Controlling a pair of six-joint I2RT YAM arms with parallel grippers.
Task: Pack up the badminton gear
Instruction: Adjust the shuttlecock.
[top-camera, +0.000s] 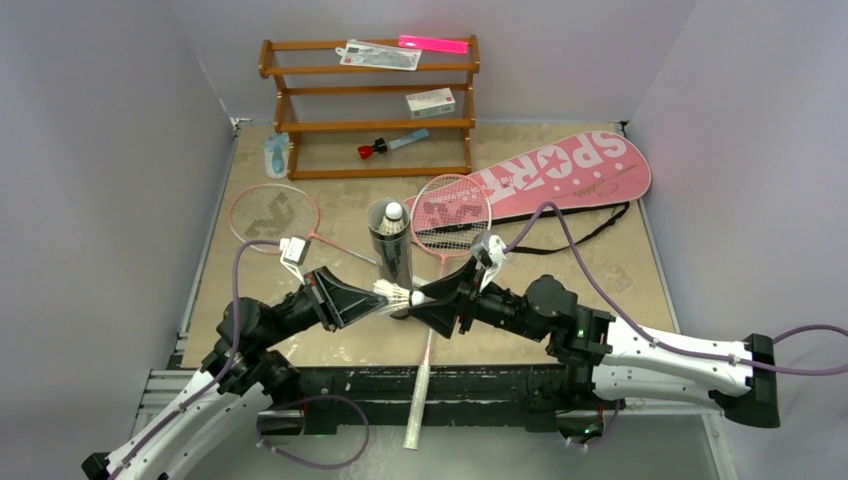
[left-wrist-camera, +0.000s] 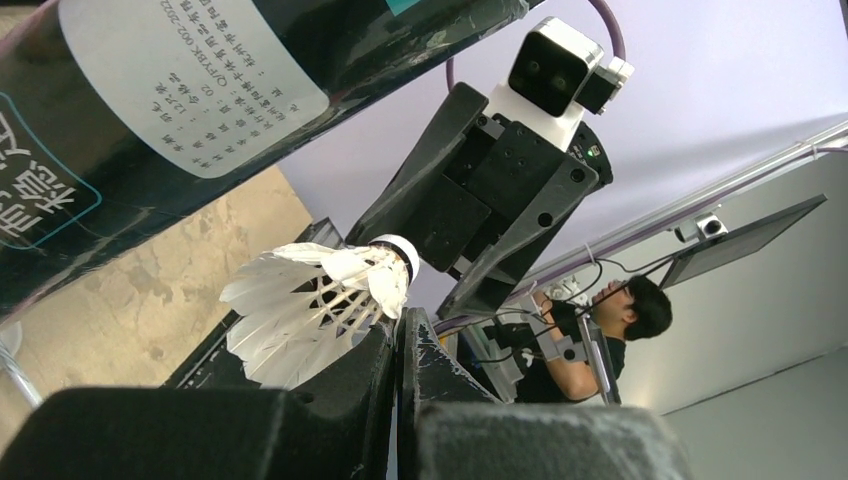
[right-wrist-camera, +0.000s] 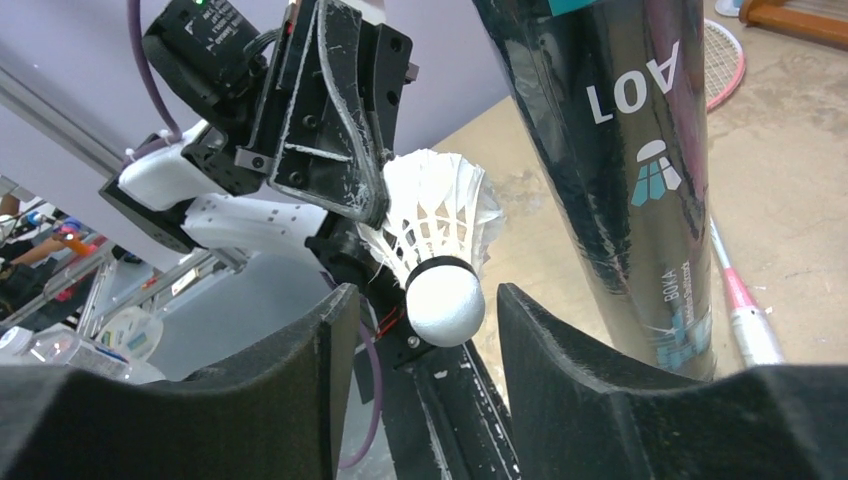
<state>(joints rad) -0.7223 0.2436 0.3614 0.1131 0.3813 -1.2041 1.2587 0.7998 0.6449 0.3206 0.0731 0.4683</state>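
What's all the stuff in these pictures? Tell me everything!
tube: one, black, upright, middle
shuttlecocks: two, white, one atop tube, one held beside it
rackets: two, pink, lying flat, left and middle
bag: one, pink, back right
rack: one, brown, back
box: one, white, rack's middle shelf
strip: one, pink, top shelf
packet: one, clear, top shelf
capped stick: one, red-blue, low in rack
left tool: one, black, shut on shuttlecock feathers
right tool: one, black, open around its cork

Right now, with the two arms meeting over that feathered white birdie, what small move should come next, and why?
Probably the right pincer should close on the round cork tip of the white feather shuttlecock. That tip sits between its open jaws, while the shut left pincer grips the feathers.
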